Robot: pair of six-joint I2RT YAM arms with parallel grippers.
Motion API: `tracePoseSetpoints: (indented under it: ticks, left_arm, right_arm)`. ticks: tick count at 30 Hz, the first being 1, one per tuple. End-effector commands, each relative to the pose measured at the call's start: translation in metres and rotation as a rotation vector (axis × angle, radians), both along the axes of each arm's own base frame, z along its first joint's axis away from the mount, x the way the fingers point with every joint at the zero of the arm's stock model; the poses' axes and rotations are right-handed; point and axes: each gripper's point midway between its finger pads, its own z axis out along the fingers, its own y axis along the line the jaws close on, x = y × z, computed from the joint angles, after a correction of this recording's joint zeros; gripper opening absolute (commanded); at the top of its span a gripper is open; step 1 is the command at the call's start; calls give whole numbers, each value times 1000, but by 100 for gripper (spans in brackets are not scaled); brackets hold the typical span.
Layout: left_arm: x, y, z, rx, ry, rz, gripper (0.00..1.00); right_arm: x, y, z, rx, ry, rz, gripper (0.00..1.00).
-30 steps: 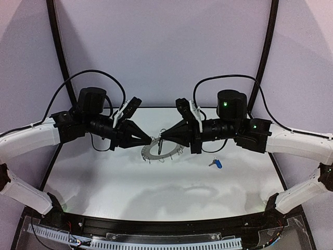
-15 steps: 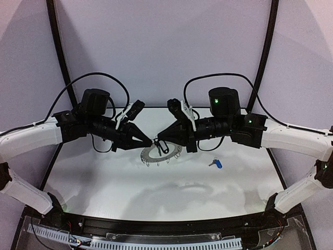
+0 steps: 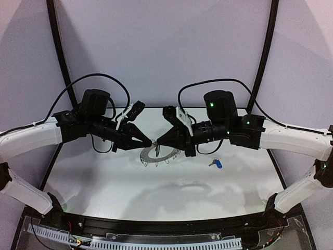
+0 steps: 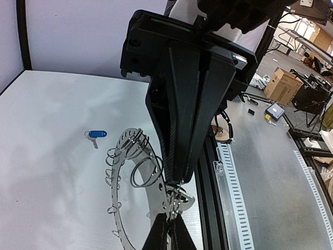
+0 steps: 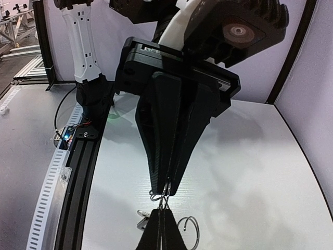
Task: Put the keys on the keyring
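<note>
the white worktop (image 3: 104,182) carries the key. over its middle the left arm (image 3: 36,136) and right arm (image 3: 291,138) reach inward and meet tip to tip. the left tool (image 3: 149,141) has its jaws pressed fully together; so does the right tool (image 3: 158,141). a thin wire clip (image 4: 173,204) sits right at the two tips, but whether either tool actually pinches it cannot be told. the keyring (image 3: 148,154) is just beneath the tips, held up above mid-worktop, its rim bristling with wire clips. the blue-tagged key (image 3: 217,163) lies flat on the worktop, to the right of the ring and apart from it.
</note>
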Motion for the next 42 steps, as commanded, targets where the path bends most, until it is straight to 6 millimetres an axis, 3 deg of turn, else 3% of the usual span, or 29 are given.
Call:
tracePoseSetpoints:
  ticks: [1, 16, 26, 42]
  left_arm:
    - [-2, -1, 17, -31, -45, -5, 1]
    - [-1, 0, 15, -25, -49, 1, 1]
    - [-1, 0, 15, -27, -43, 1, 1]
    - [-2, 0, 17, -36, -47, -7, 1]
  right_arm:
    - [-5, 2, 16, 57, -54, 7, 0]
    - [-11, -5, 25, 101, -80, 5, 0]
    - [4, 7, 16, 57, -89, -47, 0]
    - [8, 6, 14, 42, -93, -72, 0]
